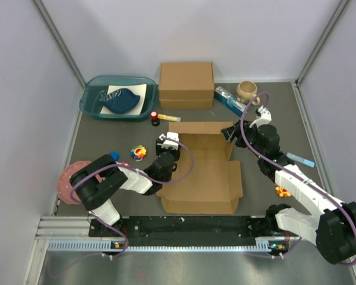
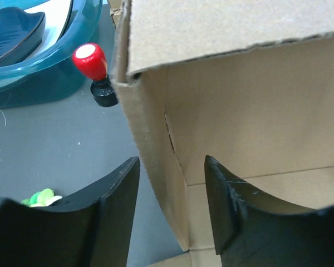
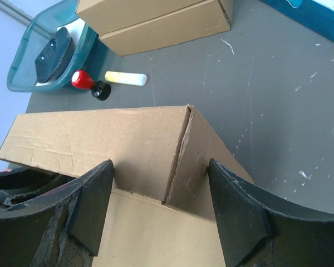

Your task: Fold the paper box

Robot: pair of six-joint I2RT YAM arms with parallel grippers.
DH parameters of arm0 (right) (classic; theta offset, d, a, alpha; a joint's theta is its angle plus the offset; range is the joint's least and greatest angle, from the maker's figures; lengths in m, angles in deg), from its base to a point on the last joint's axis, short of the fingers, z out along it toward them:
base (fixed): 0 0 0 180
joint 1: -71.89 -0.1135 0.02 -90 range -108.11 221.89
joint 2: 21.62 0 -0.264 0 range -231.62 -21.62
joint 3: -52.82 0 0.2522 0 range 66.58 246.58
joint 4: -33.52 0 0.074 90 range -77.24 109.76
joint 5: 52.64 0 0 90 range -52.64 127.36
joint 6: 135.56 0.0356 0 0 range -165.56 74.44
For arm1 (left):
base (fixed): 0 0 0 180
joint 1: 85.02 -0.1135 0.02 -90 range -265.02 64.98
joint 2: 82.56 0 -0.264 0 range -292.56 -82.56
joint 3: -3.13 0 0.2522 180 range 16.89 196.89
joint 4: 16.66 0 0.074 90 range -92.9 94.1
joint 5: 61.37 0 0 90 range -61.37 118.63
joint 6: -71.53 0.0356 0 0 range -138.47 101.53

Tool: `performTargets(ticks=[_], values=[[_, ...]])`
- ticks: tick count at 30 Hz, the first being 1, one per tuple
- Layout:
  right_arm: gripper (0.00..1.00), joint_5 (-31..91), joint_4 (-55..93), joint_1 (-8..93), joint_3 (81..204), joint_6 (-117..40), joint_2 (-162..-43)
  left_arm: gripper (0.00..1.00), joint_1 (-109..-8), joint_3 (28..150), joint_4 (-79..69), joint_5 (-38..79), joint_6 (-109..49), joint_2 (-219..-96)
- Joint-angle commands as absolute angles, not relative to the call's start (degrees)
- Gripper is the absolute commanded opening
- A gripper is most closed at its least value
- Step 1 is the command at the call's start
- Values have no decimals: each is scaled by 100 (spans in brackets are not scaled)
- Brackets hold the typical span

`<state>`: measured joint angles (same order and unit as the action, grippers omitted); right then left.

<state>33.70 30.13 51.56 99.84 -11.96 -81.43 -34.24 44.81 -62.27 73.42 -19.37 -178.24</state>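
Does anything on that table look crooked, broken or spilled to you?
Only the paper box looks odd: it is half made, with its back wall standing up and its front part lying flat on the table. Nothing looks spilled.

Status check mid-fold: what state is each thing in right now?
paper box: partly folded, rear walls up, front panel flat.
left pincer: open, astride the box's left wall.
right pincer: open, astride its rear right corner.
ready-made cardboard box: closed.
cup: upright.
teal bin: upright, dark item inside.
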Motion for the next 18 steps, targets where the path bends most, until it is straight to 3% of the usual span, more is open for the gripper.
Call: performTargets(ticks=[1, 8, 18], values=[[67, 3507, 3163, 5185, 9823, -1374, -8244, 61, -3369, 4352, -5670, 7116, -2163, -17257], [66, 3657, 3014, 5185, 9761, -1541, -8130, 72, -3159, 4255, -4424, 6554, -2049, -16151], [66, 3718, 2873, 5185, 9568, -1691, -7936, 71, -3044, 4676, -1788, 4859, -2671, -14057]])
